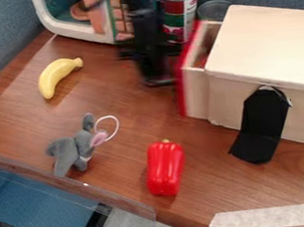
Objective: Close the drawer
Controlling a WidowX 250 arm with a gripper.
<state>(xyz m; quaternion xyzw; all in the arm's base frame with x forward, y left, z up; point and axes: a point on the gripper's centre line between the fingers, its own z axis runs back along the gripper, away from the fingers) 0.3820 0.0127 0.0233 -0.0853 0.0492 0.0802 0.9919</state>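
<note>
Drawer [195,92], part-open in pale box [262,46] on bench [121,108], is prob. light & stiff, best pushed flat at mid red front [181,88]; pincer [157,80] nearby, opening & hold indeterminable.

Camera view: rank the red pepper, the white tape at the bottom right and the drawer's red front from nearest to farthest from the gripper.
From the gripper:
1. Drawer's red front, just right of it.
2. Red pepper, below it in the view, out on the table.
3. White tape, at the bottom right.
</note>
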